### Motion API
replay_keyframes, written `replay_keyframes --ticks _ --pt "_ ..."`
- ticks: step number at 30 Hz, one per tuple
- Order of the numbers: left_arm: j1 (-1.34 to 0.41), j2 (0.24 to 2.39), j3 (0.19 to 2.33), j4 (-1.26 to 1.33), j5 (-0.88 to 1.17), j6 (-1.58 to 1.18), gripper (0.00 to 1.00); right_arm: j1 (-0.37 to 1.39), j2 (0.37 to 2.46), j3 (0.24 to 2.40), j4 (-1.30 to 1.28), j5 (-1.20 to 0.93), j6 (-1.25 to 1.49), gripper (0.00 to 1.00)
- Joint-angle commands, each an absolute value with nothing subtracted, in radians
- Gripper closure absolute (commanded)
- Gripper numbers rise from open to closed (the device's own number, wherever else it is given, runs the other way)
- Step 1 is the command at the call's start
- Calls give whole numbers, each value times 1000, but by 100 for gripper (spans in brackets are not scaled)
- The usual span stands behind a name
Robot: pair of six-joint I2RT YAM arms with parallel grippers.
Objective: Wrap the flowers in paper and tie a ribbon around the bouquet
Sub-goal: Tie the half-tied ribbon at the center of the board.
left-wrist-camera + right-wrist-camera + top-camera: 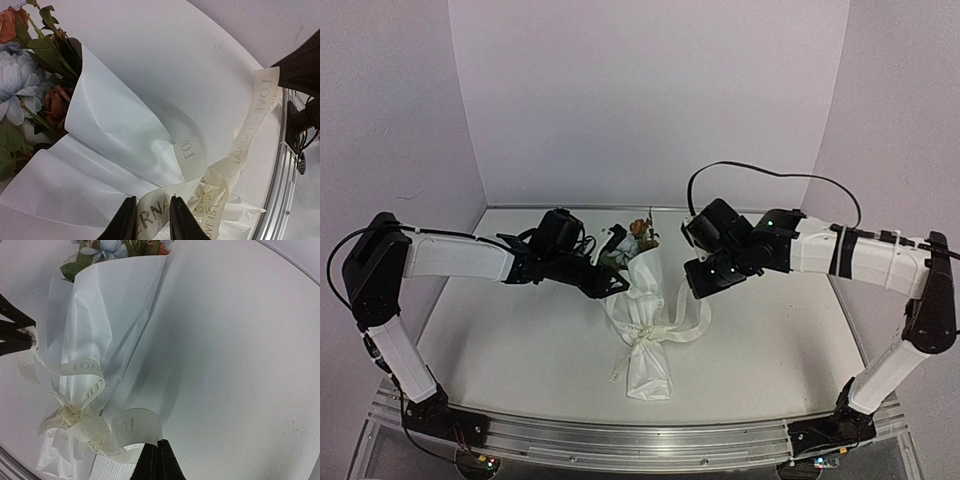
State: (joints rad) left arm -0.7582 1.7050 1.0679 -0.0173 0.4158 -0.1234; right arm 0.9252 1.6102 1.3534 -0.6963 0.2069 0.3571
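The flowers lie wrapped in the white paper at the table's middle, blooms toward the far side. The lettered cream ribbon is knotted around the gathered lower end of the paper. My left gripper is at the bouquet's left side. Its jaws stand slightly apart, with one ribbon strand lying between them. My right gripper is at the bouquet's right side, shut on the end of another ribbon strand that curls into its tips.
An aluminium rail runs along the table's near edge, close to the bouquet's lower end. White walls enclose the table at the back and both sides.
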Motion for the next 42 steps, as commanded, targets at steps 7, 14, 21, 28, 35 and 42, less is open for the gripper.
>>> replay_keyframes --ticks 7,14,21,28,35,42 --pt "-694 1585 1046 -46 235 -431 42 891 1772 1573 -853 214 389 100" --pt "-654 1432 912 -129 157 -675 35 887 1811 1608 -872 213 403 100" --pt "-680 1429 761 103 311 -900 37 887 1808 1596 -872 199 408 100" --pt "-761 1531 760 217 309 -1006 34 887 1774 1540 -870 200 412 100" --pt "-810 1577 761 212 232 -1069 35 886 1735 1485 -856 202 417 100" --pt "-841 1652 788 233 222 -1095 36 886 1718 1450 -843 202 423 100"
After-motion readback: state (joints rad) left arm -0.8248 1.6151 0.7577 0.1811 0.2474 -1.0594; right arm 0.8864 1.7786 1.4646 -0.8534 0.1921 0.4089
